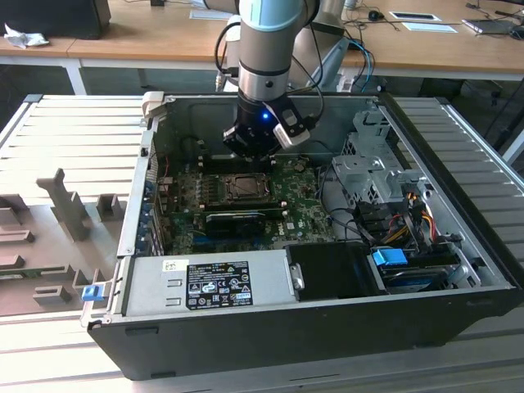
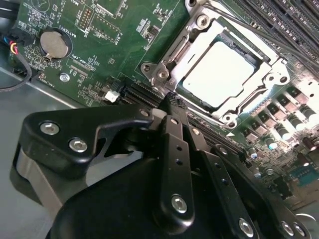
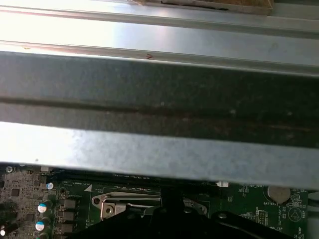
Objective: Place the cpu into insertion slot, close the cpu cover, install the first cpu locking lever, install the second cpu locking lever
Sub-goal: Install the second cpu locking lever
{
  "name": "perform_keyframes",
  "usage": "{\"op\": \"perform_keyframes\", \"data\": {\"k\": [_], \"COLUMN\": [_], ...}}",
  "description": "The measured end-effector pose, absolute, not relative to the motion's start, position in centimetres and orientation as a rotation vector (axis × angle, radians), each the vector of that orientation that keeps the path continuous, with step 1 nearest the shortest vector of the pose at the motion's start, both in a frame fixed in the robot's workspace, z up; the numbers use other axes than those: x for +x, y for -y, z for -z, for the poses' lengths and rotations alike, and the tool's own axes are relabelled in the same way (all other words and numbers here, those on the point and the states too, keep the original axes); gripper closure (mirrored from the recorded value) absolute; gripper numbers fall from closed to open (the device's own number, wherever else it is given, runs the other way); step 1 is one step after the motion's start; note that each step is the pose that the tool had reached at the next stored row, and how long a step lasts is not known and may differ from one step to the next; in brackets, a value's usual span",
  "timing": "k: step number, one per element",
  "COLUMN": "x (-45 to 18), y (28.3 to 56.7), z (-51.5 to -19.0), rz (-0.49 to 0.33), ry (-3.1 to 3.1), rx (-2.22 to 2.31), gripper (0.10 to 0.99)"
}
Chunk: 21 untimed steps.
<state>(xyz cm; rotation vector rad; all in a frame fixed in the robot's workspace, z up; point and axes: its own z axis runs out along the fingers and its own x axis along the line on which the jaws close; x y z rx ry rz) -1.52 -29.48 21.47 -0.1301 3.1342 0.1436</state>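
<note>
The cpu (image 2: 222,74) lies flat in the socket on the green motherboard (image 2: 84,64), its pale metal top facing up; being square, it has no long axis, and its edges line up with the socket. The cpu cover (image 2: 192,42) is folded down around it, framing the chip through its window. The gripper (image 2: 172,102) hangs just beside the socket's edge with its fingers pressed together, pinching nothing. In the exterior view the gripper (image 1: 254,151) is inside the open computer case (image 1: 327,319), just beyond the socket's far side.
</note>
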Motion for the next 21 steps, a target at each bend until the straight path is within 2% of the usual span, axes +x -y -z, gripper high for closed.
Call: {"op": "perform_keyframes", "data": {"k": [21], "x": [-1.5], "y": [31.1], "z": [-22.5], "rz": [-0.144], "ry": [-3.134], "rx": [-0.130], "gripper": [0.980]}}
